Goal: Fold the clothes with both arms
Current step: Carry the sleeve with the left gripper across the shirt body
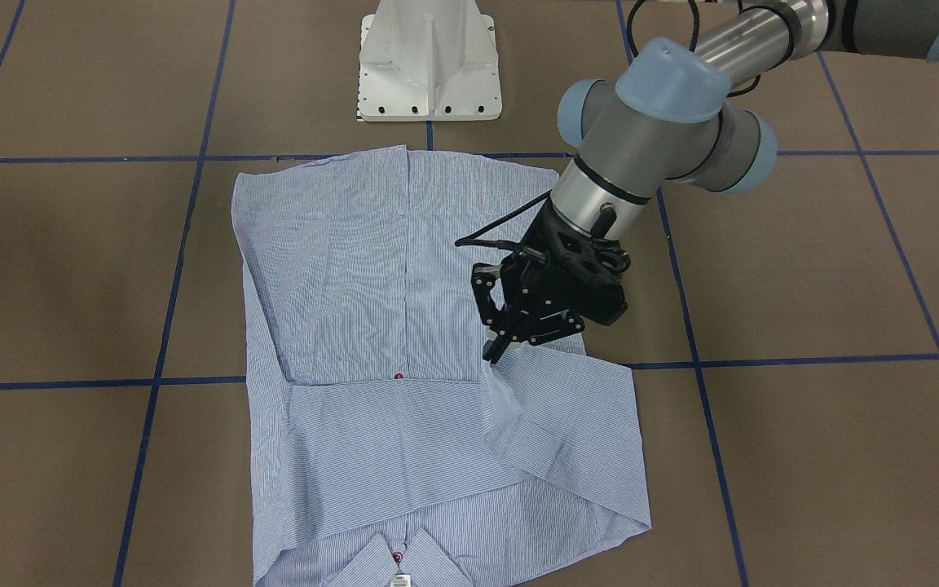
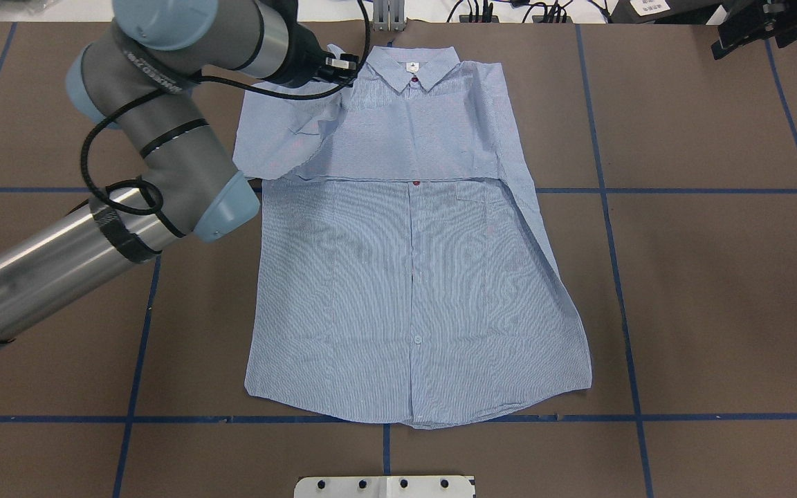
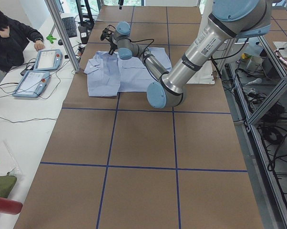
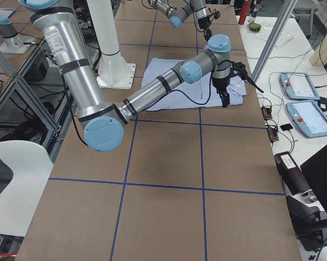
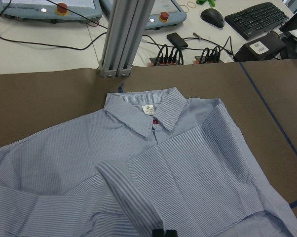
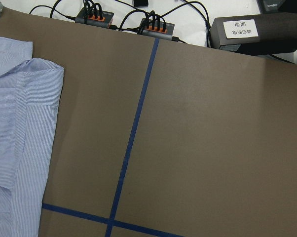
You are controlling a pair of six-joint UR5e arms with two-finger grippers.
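Observation:
The light-blue striped shirt [image 1: 372, 269] lies flat, face up, on the brown table, its collar [image 2: 412, 69] at the far edge. One sleeve is folded across the chest [image 2: 398, 145]. My left gripper [image 1: 492, 352] is shut on the other sleeve's cuff [image 5: 124, 192] and holds it well above the shirt's chest. The fabric hangs from it in a raised fold [image 1: 506, 403]. My right gripper [image 2: 751, 31] hangs off the shirt's right side, apart from the cloth. It is open, and its wrist view shows only the shirt's edge [image 6: 20, 123].
The white pedestal base [image 1: 429, 61] stands at the robot's side of the table. Blue tape lines [image 2: 606, 207] cross the brown surface. An aluminium post [image 5: 121, 39], cables and teach pendants [image 3: 38, 71] sit past the far edge, where a person [image 3: 10, 38] sits.

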